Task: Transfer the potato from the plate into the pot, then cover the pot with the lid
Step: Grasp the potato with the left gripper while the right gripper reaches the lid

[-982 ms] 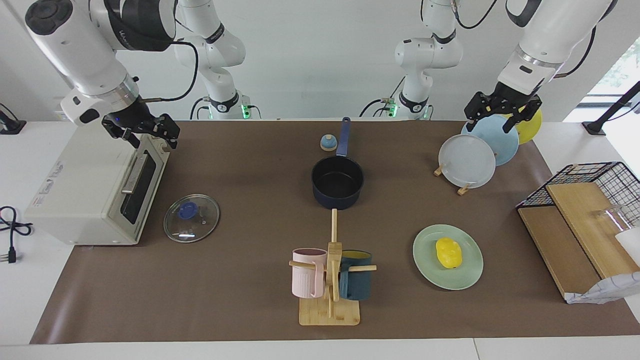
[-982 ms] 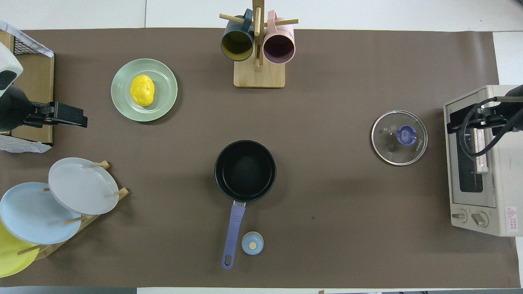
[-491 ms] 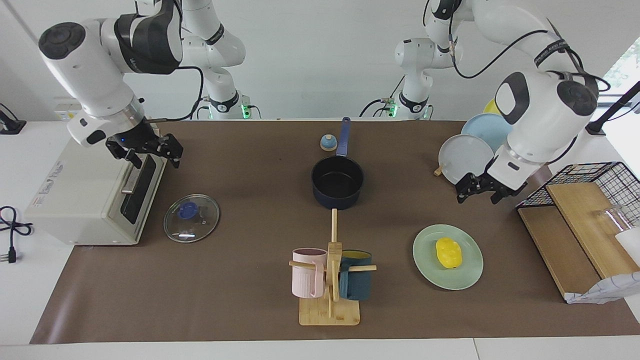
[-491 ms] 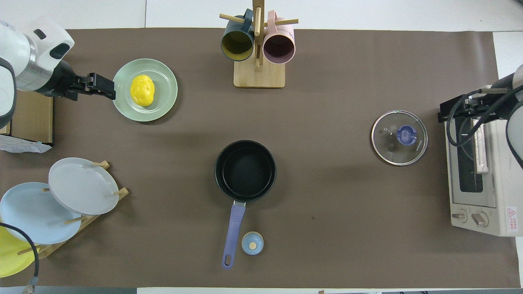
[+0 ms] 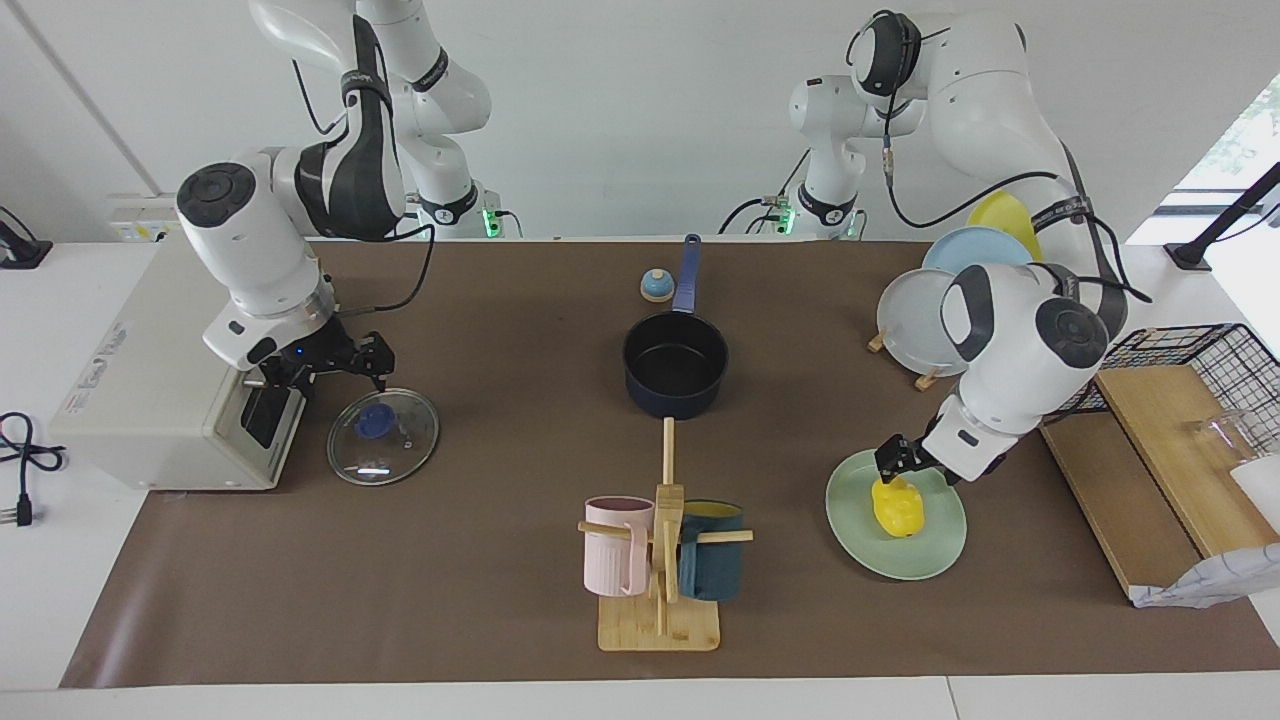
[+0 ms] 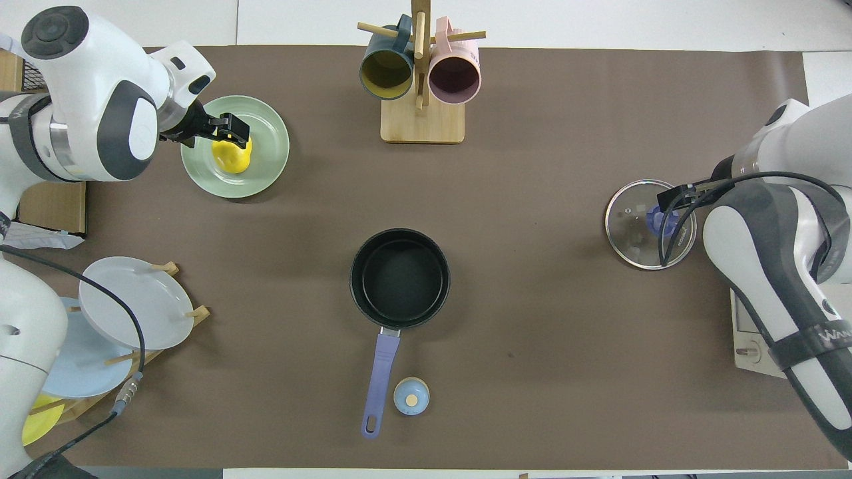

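Bright and evenly lit from above, with only soft, short shadows under the pot [image 6: 399, 278], the plate [image 6: 266, 166] and the mug stand [image 5: 658, 625]. Small white glints on the glass lid [image 5: 383, 436] and the glossy potato [image 5: 897, 508], and blown-out daylight through the window [image 5: 1240, 130] at the left arm's end. Sharp across the brown mat [image 6: 566, 372], no visible blur or bending at the edges.

Both arms are glossy white, built of rounded, swollen segments with dark grey or black bands and round caps at the joints. Black cables loop loosely along each one. The right arm [image 5: 300, 200] carries small white lettering on a dark band. Each ends in a small black gripper, the left gripper [image 5: 903, 462] and the right gripper [image 5: 330, 368]. Green lights glow at the bases.
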### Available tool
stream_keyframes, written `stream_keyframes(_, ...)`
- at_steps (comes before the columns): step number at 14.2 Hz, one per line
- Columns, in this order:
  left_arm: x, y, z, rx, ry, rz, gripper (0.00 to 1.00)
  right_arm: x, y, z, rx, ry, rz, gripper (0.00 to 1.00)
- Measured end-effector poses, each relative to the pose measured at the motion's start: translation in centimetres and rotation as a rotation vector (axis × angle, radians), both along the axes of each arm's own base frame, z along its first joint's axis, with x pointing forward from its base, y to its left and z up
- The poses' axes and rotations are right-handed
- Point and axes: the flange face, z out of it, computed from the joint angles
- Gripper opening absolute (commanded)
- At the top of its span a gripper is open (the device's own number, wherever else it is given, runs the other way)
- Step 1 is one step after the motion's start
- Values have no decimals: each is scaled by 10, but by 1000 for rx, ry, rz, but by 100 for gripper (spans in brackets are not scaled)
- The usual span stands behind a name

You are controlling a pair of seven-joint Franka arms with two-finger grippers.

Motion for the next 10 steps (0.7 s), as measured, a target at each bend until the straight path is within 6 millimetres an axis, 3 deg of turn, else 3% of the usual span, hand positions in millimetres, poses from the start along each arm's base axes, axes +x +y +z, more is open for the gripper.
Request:
stream_keyframes(5, 7, 0, -4, 28, -53, -18, 100, -2, 0, -17, -1, -42, 3, 100)
stream_keyframes(8, 7, -4, -17, 35, -69, -29, 100, -6, 1, -34, -1, -74, 6, 100)
stream_keyframes(10, 6, -4, -24, 43, -72, -36, 100, -7, 1, -34, -2, -80, 6, 100)
